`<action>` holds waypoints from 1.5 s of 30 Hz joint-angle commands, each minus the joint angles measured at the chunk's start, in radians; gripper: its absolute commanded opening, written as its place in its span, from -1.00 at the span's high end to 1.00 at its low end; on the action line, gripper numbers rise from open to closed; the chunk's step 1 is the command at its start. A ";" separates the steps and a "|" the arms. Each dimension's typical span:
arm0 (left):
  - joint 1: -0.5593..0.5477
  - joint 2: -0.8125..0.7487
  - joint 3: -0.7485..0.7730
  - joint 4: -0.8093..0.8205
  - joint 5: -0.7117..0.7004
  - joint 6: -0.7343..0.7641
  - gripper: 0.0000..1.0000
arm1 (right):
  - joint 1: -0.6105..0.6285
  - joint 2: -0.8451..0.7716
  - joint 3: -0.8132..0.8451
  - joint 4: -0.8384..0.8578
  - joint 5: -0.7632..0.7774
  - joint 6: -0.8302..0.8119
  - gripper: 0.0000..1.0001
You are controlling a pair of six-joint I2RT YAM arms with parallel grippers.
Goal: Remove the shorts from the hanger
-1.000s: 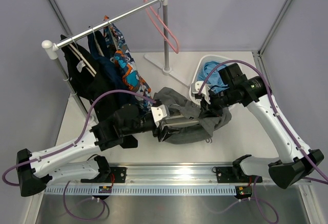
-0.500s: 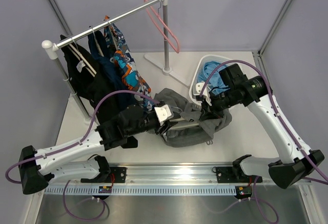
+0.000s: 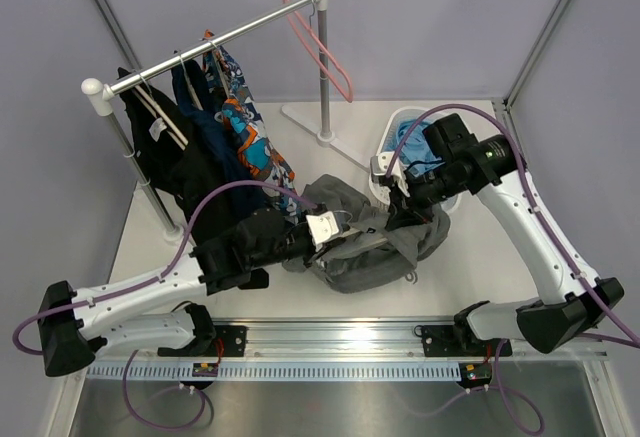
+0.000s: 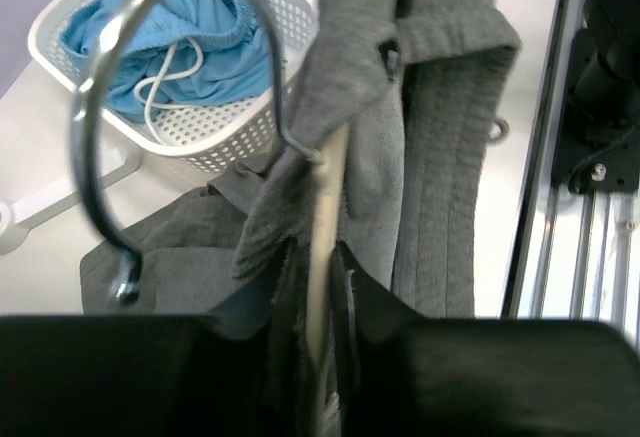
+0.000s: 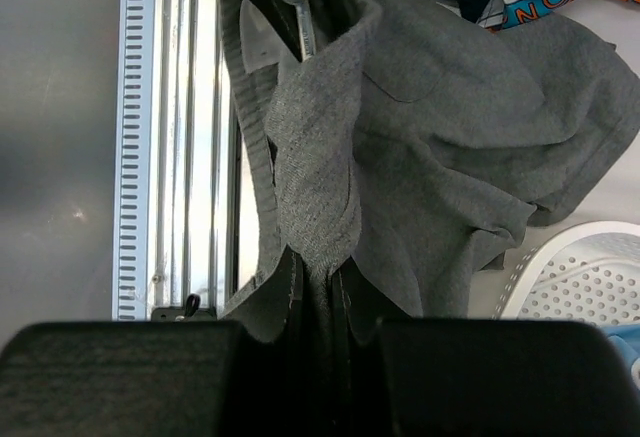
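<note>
The mid-grey shorts (image 3: 372, 249) hang bunched on a hanger between my two grippers, low over the table. My left gripper (image 3: 322, 228) is shut on the hanger's cream bar (image 4: 326, 192). The hanger's metal hook (image 4: 95, 127) curves up at the left of the left wrist view, and grey cloth (image 4: 445, 107) drapes over the bar. My right gripper (image 3: 396, 211) is shut on a fold of the grey shorts (image 5: 430, 147), pinched between its jaws (image 5: 320, 269). The light blue shorts (image 3: 408, 139) with a white drawstring (image 4: 165, 72) lie in the white basket (image 3: 402, 116).
A clothes rack (image 3: 200, 52) stands at the back left with black clothes (image 3: 185, 162) and an orange-and-blue patterned garment (image 3: 245, 127). An empty pink hanger (image 3: 325, 47) hangs near the rack's right post. The rail (image 5: 165, 137) of the arm bases runs along the near edge.
My left gripper has closed on the hanger's bar and dropped slightly lower. The right gripper has pulled the grey cloth a little toward the back while staying shut.
</note>
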 commanded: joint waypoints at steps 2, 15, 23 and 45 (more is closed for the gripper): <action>-0.004 0.006 -0.023 0.008 -0.016 -0.031 0.99 | 0.002 0.017 0.080 0.004 -0.185 0.007 1.00; 0.025 -0.142 -0.034 -0.188 -0.132 -0.482 1.00 | -0.001 -0.059 0.120 0.413 0.018 0.493 -0.99; 0.031 -0.105 0.065 -0.236 -0.203 -0.813 1.00 | 0.140 -0.119 -0.050 0.532 0.249 0.570 -0.99; 0.071 -0.105 0.170 -0.368 -0.031 -0.844 1.00 | 0.297 -0.019 -0.167 0.939 0.986 0.530 1.00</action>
